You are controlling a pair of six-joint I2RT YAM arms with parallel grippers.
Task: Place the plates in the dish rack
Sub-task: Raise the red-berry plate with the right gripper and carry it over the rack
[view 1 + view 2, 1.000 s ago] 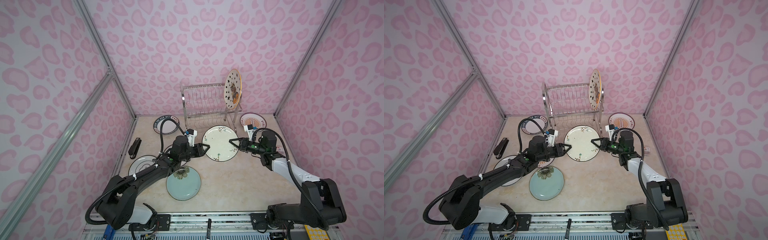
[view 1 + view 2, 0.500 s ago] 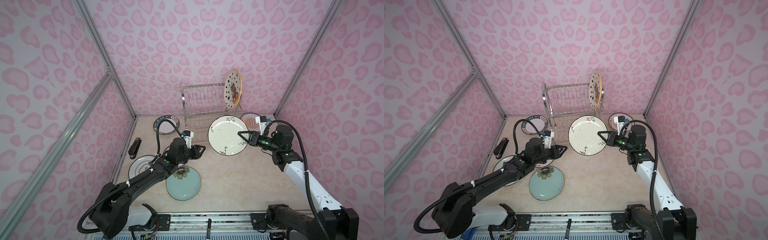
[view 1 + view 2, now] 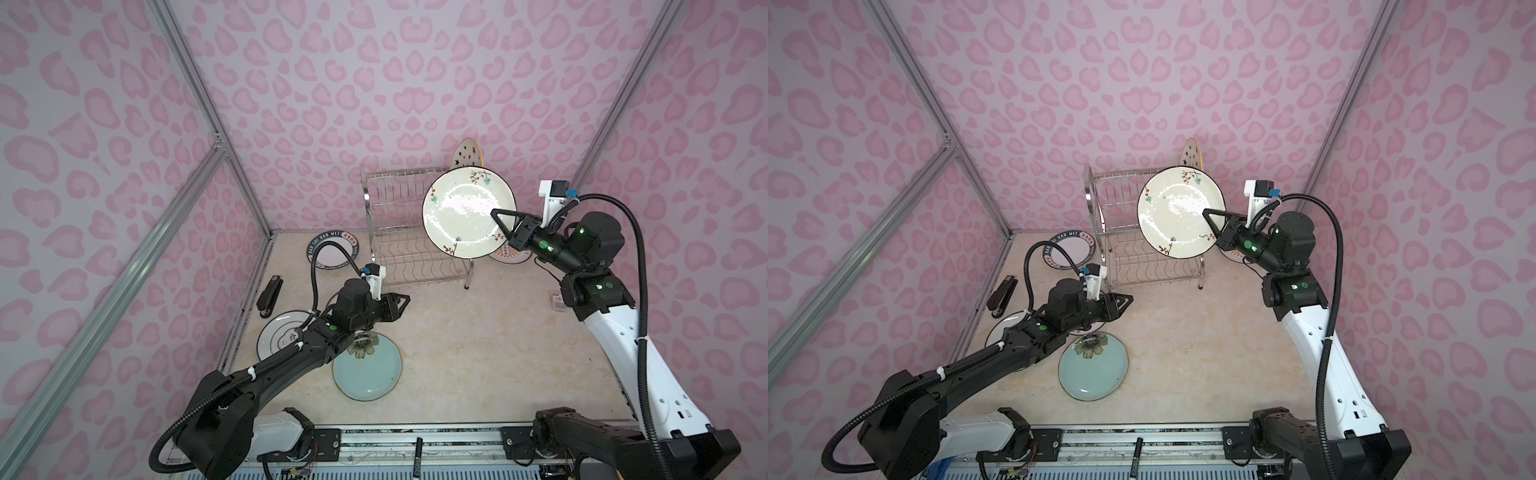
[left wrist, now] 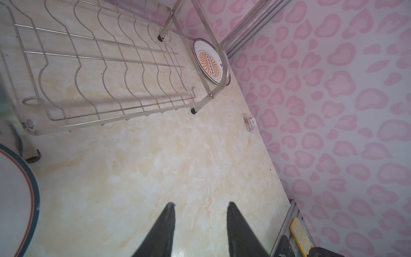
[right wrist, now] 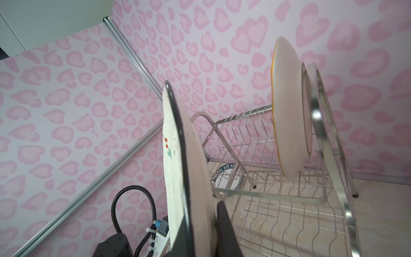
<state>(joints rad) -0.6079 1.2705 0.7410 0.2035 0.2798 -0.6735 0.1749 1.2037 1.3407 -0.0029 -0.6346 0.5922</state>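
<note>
- Above the front of the dish rack (image 3: 365, 208), the floral plate (image 3: 465, 212) hangs in the air, clear of the bench (image 3: 478, 332) and not yet in any slot.
- Right claw (image 3: 500, 222) is clamped on that plate's rim, one finger on the face and one behind. The grip is at a single edge only.
- In the right wrist view the plate is seen edge-on, roughly parallel to the star plate (image 5: 287, 115), which stands at one end of the upper tier.
- Left claw (image 4: 200, 207) is parted and empty, low over the bench beside the teal plate (image 3: 368, 370).
- Lying flat on the bench: lettered plate (image 3: 332, 259), black-ringed plate (image 3: 276, 336), sunburst plate (image 4: 210, 63).
- Risks, as I judge them:
  - An edge grip on glazed china may let the plate pivot or slide out if the wrist turns quickly.
  - The lower rim may land on a wire instead of between two, and then skid or jolt the rack.
  - Drifting toward the star plate could knock it over or chip both.
  - Letting go before the plate is seated would drop it through to the lower tier.
</note>
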